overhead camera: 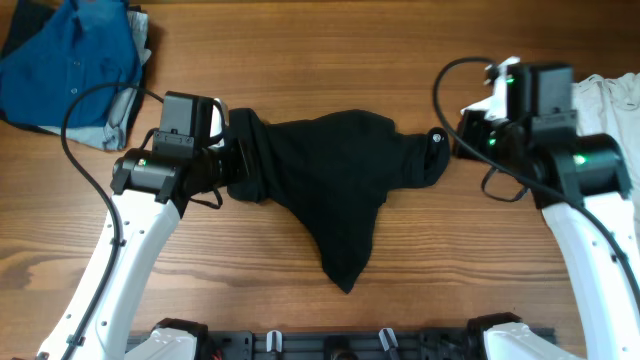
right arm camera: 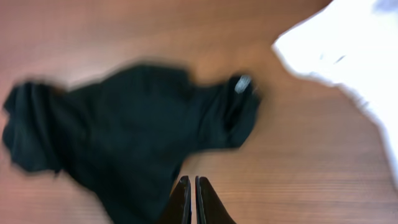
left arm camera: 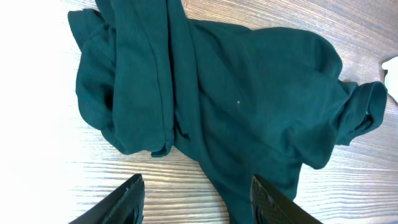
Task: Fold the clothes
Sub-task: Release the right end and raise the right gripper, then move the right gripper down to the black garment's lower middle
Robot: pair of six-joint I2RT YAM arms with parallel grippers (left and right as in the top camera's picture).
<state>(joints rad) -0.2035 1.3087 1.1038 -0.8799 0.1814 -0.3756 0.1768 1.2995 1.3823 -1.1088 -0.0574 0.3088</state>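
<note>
The clothes (overhead camera: 330, 170), a black T-shirt, lie crumpled in a rough triangle mid-table, with a point trailing toward the front edge. A small white mark (overhead camera: 437, 137) shows on the bunched right end. My left gripper (overhead camera: 238, 160) sits at the shirt's bunched left end. In the left wrist view the gripper (left arm camera: 199, 198) is open, its jaws standing over wood and an edge of the shirt (left arm camera: 249, 93), gripping nothing. My right gripper (overhead camera: 460, 135) hovers just right of the shirt. In the right wrist view the gripper (right arm camera: 191, 182) is shut and empty, short of the shirt (right arm camera: 137, 124).
A blue buttoned shirt (overhead camera: 70, 60) lies on a pale garment at the back left corner. A white T-shirt (overhead camera: 615, 100) lies at the right edge, also in the right wrist view as the white T-shirt (right arm camera: 348, 50). Bare wooden table (overhead camera: 450, 260) surrounds the black shirt.
</note>
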